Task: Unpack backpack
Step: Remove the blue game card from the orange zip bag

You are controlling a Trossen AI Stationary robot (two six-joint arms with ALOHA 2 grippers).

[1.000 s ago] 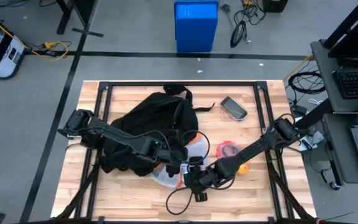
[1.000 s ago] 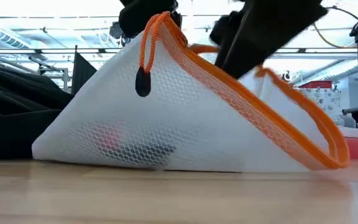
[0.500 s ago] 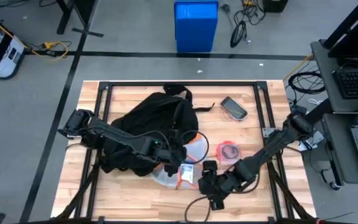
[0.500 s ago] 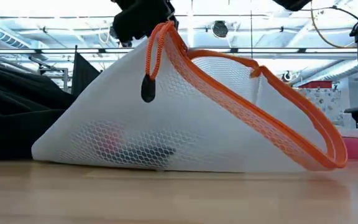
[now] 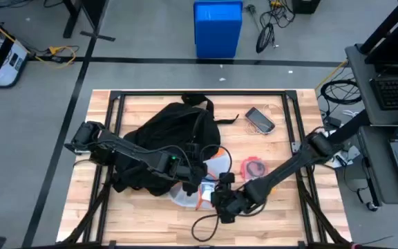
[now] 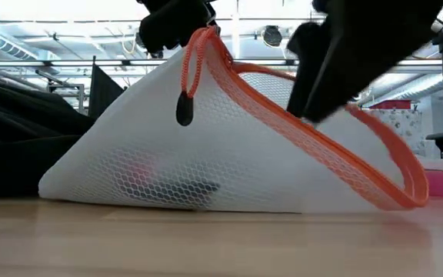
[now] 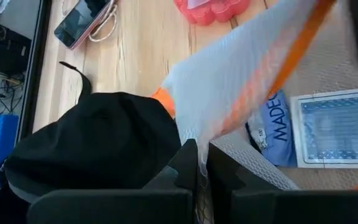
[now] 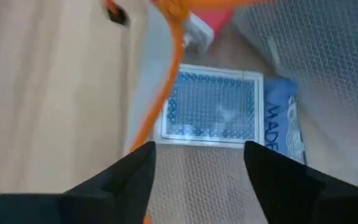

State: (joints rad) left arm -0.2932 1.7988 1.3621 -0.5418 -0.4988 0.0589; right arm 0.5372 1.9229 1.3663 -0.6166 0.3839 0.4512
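Note:
The black backpack (image 5: 164, 138) lies on the table's left half. Beside it, toward the near edge, a white mesh pouch (image 6: 206, 146) with an orange zip rim rests on its bottom, and my left gripper (image 7: 202, 155) is shut on its top. The pouch stands like a tent, its mouth gaping toward the table's right. A blue patterned box (image 8: 213, 112) lies inside. My right gripper (image 8: 197, 168) is open at the mouth, its fingers over the box. Whether they touch the mesh, I cannot tell. My left gripper pinches the pouch's upper rim (image 6: 198, 35) between its two fingers, by the orange zip pull; in its wrist view the mesh (image 7: 199, 144) runs into the shut fingertips. The fingers come from above. The held rim is drawn up, and the pouch's bottom stays on the table.
A pink round case (image 5: 254, 167) lies right of the pouch, and a phone (image 5: 260, 119) lies toward the far right. A black cable (image 5: 206, 223) loops near the table's near edge. The backpack's straps (image 5: 202, 104) reach toward the far edge.
My right gripper drew back from the pouch's mouth toward the table's right and near edge, leaving the low view, then came back to the mouth. The left gripper has kept the pouch's rim raised; the pouch holds its tent shape.

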